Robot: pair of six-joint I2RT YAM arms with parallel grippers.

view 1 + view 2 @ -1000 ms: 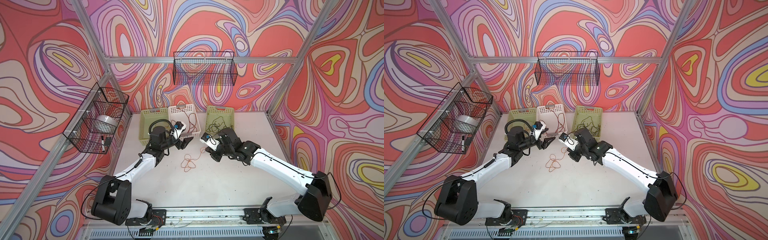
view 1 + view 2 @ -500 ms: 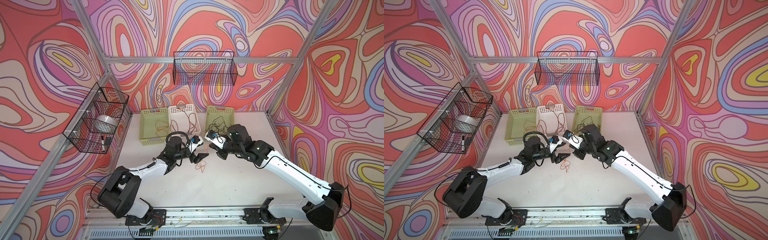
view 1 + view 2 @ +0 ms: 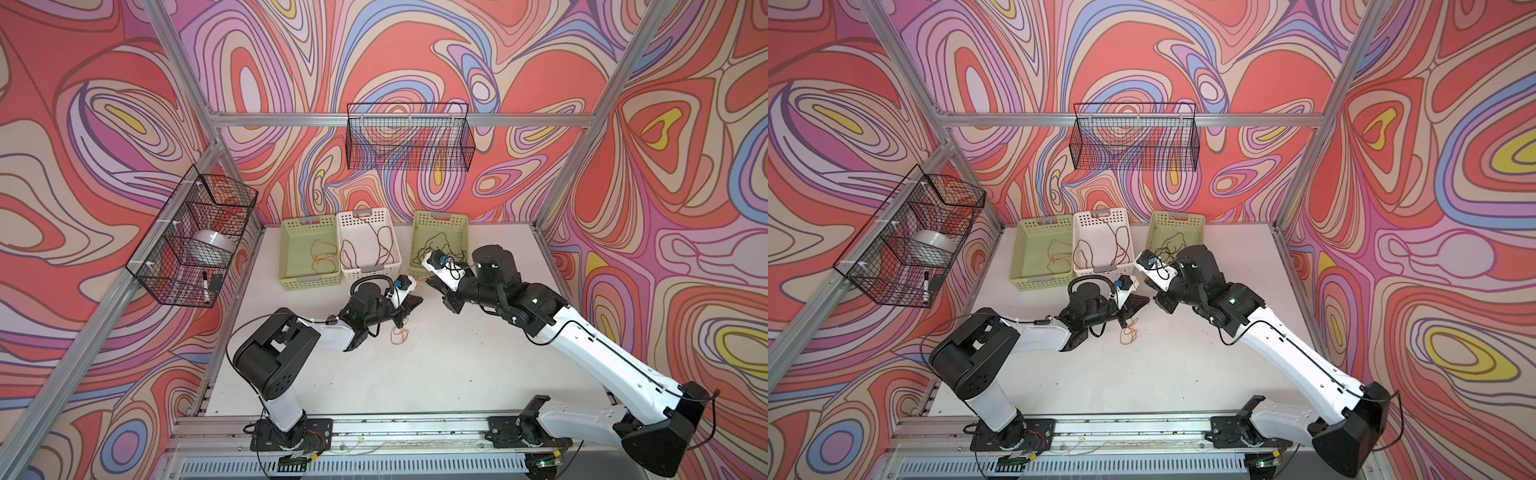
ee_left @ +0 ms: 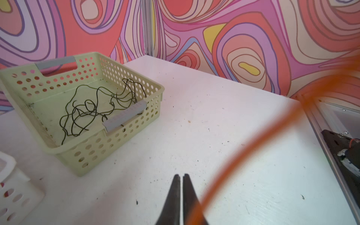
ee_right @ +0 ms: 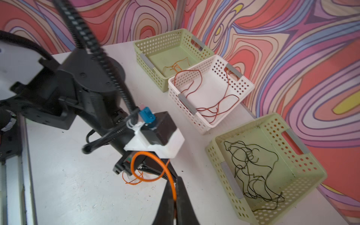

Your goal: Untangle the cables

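right gripper: jaws pressed together on the orange cable, which runs up between them.
left gripper: jaws closed, tips meeting with nothing seen between them; whether a strand is pinched lower down, i cannot tell.
gap between grippers: small, tips nearly facing above the middle of the table.
step in hand: probably handing the orange cable from the right gripper to the left.
doing it well: confirm the left grip first, then open the right jaws and part the arms slowly and level, so the loop slips free rather than cinching.
orange cable to grippers: from the right jaws it curls across the left gripper (around or only in front, unclear), then drops to a small heap just frontward of it.
other cables: black cable in the green basket and reddish-brown cable in the white basket, both at the back edge.
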